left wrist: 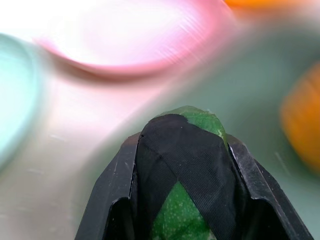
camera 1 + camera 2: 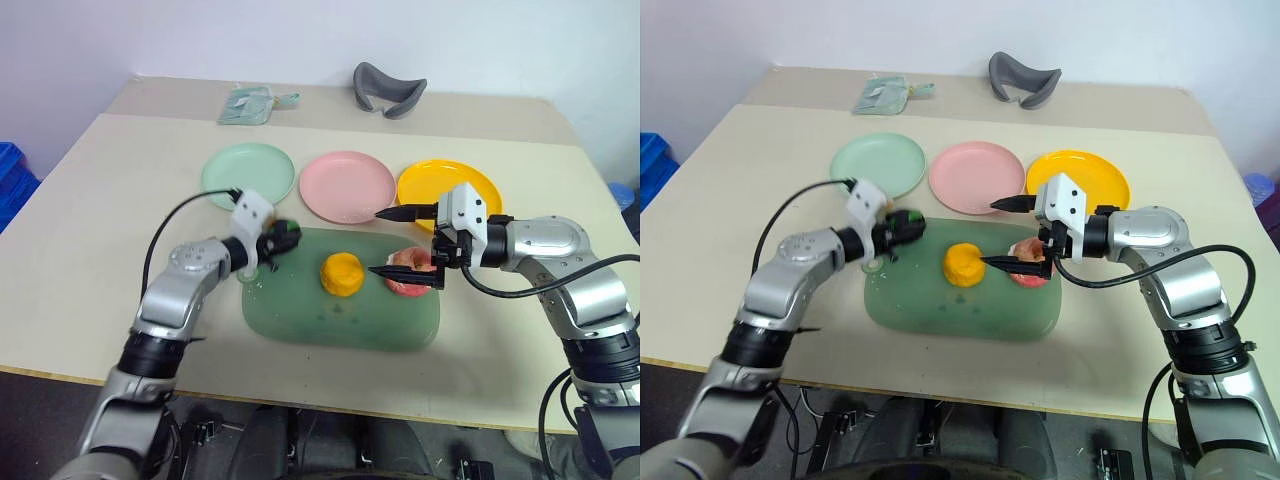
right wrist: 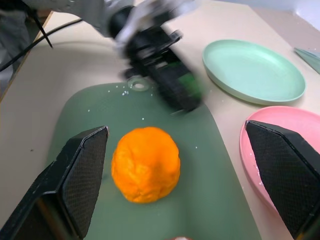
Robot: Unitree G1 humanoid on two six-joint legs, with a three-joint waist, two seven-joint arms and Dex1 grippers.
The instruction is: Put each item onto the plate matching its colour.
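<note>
My left gripper [image 2: 284,238] is shut on the dark green item [image 1: 199,119] at the far left corner of the green mat [image 2: 340,322]. The orange-yellow item [image 2: 341,274] sits in the middle of the mat. The pink-red fruit [image 2: 409,270] lies to its right, partly behind my right gripper [image 2: 375,242]. That gripper is open, points left and hovers between the two items with nothing in it. Behind the mat stand the mint plate [image 2: 248,170], the pink plate [image 2: 347,186] and the orange-yellow plate [image 2: 440,186], all bare.
A grey curved object [image 2: 388,90] and a pale green packet [image 2: 250,105] lie at the table's far side. A blue crate [image 2: 12,180] stands off the left edge. The mat has a small handle hole [image 3: 138,84] next to the left gripper.
</note>
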